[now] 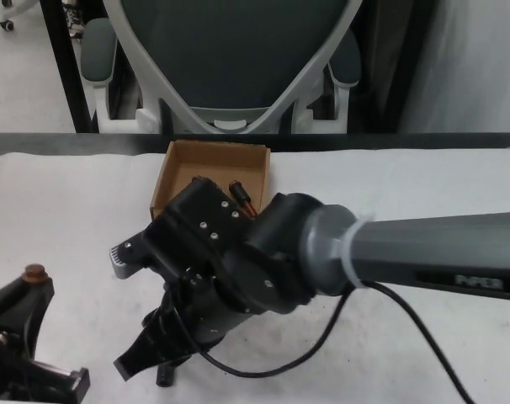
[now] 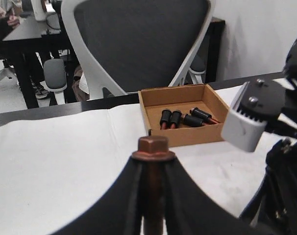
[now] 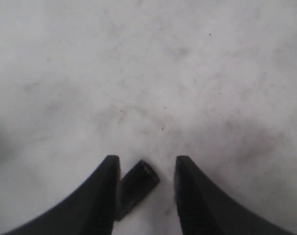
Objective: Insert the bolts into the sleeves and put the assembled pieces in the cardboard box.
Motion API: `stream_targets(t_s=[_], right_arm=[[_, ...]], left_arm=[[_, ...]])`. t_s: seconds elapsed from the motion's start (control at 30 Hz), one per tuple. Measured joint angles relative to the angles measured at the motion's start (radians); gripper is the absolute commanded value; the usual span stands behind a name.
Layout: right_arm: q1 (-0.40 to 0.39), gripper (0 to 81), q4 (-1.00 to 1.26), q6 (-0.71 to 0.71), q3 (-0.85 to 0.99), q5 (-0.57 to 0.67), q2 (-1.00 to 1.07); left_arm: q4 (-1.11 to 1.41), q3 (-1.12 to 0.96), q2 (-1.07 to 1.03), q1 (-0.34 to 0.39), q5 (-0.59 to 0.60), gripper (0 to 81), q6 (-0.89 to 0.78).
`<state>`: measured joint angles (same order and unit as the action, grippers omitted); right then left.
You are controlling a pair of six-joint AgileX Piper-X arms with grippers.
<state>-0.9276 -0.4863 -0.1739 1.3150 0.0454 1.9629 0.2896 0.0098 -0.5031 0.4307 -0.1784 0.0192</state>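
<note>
my right jaws stand wide, low over the tabletop (image 3: 148, 73), with the black sleeve (image 3: 137, 185) lying between them, its long axis aslant, neither end touching a jaw. my left jaws grip a bolt (image 2: 153, 146) upright, well apart from the cardboard box (image 2: 187, 137).

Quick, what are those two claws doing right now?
Left gripper: closed on a copper-headed bolt.
Right gripper: open, fingers on either side of a black sleeve lying on the bench.
</note>
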Motion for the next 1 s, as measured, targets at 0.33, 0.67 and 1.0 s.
stream_targets(t_s=[0.33, 0.67, 1.0], right_arm=[[0.024, 42.3, -0.046, -0.066, 0.043, -0.010, 0.062], [0.023, 42.3, -0.090, -0.129, 0.045, -0.024, 0.062], [0.019, 42.3, -0.130, -0.047, 0.052, 0.044, 0.062]], left_arm=[[0.019, 0.000, 0.000, 0.000, -0.006, 0.8, 0.007], [0.019, 0.000, 0.000, 0.000, -0.006, 0.8, 0.007], [0.019, 0.000, 0.000, 0.000, -0.006, 0.8, 0.007]])
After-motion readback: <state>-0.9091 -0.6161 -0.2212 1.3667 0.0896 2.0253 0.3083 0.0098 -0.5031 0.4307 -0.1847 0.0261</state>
